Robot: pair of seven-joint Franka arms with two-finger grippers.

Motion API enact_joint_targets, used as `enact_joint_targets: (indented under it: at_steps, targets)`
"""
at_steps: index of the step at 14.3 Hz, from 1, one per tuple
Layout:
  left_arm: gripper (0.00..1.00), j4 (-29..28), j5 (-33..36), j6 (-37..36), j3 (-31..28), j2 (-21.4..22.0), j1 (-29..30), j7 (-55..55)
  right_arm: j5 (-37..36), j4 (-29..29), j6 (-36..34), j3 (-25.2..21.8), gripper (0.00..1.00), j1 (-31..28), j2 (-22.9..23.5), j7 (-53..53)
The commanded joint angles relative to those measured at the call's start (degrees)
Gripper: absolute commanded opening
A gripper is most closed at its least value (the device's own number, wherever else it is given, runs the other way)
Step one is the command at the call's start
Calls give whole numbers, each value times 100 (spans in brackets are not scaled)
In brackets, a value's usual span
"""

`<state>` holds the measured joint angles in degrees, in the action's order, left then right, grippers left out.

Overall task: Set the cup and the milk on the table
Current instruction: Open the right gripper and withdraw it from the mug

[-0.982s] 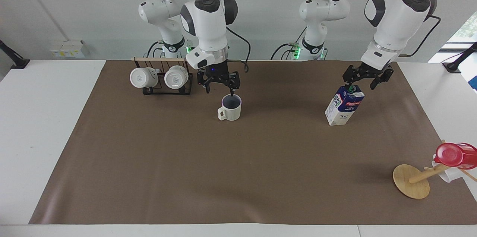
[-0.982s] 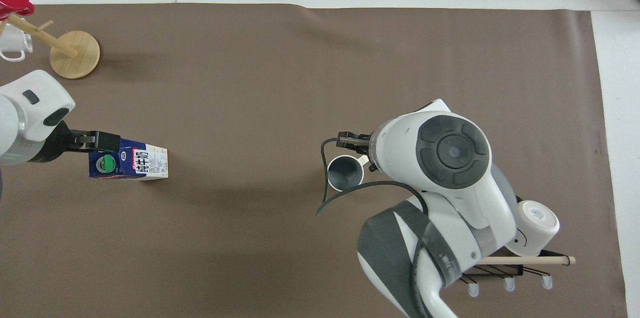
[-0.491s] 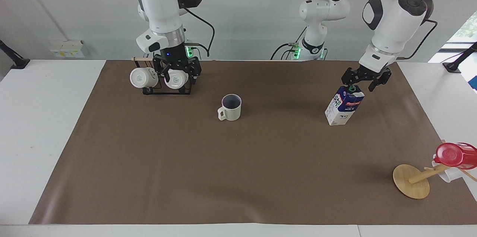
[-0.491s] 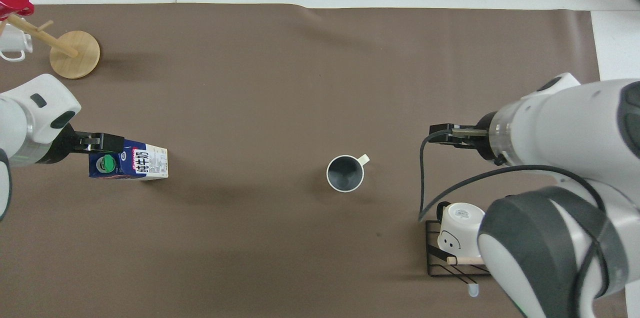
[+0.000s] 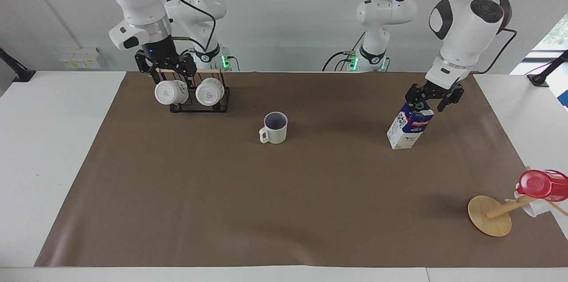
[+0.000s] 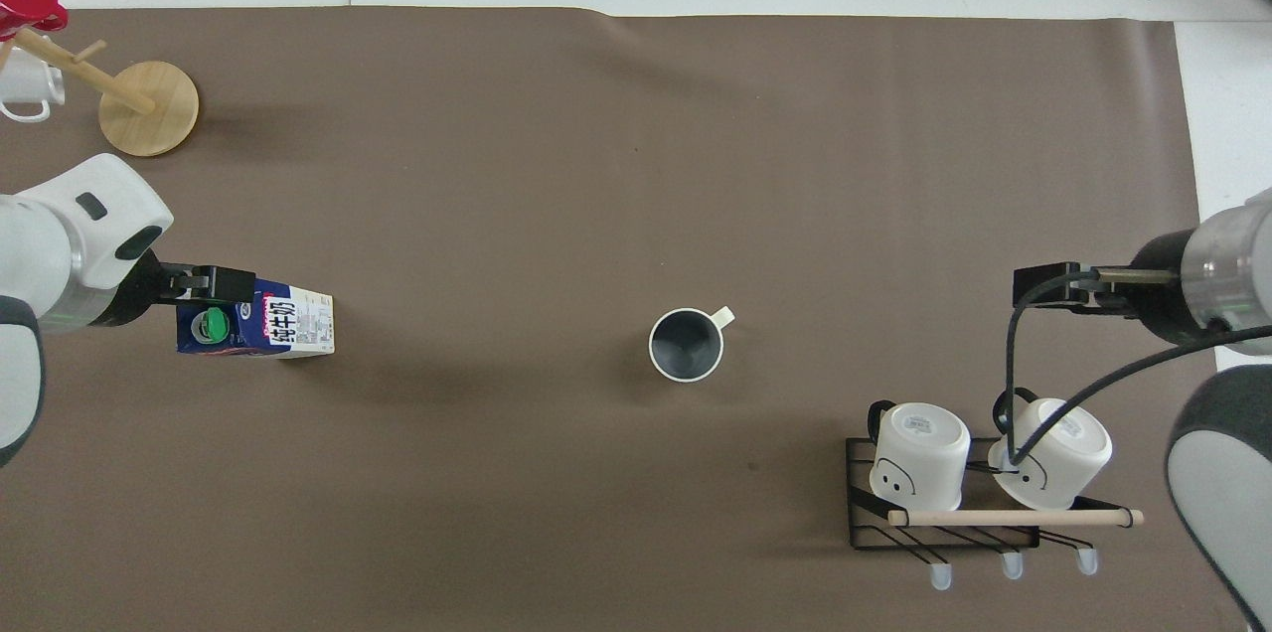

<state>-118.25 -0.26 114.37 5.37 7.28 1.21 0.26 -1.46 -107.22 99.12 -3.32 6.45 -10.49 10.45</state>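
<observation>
Ribbed cream mug (image 5: 274,128) upright on brown mat (image 5: 275,211) of desk (image 5: 49,140), mid-mat, handle toward right arm's end, nothing touching it. Milk carton (image 5: 409,125) upright on mat toward left arm's end. Left pincer (image 5: 434,97) spread, hanging just over carton's green cap (image 5: 417,105), gripping nothing. Right pincer (image 5: 166,70) spread, empty, above wire mug rack (image 5: 199,103) holding two glossy white mugs (image 5: 171,92). Upright wooden mug tree (image 5: 492,215) with red cup (image 5: 539,183) at mat corner.
</observation>
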Motion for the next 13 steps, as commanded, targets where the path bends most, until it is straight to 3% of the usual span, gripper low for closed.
enact_joint_targets:
  at_steps: [1, 8, 13]
  targets:
    - [100, -137, 9, 182, 43, 45, 90, 106, 23, 445, -506, 43, 100, -275, 29, -236]
    - [100, -357, 9, 410, 43, 36, 81, 97, 67, 1948, -1597, -45, 100, -425, 776, -289]
    - [100, -454, 9, 481, 43, 36, 55, 106, 75, 1915, -1369, -37, 100, -487, 742, -1028]
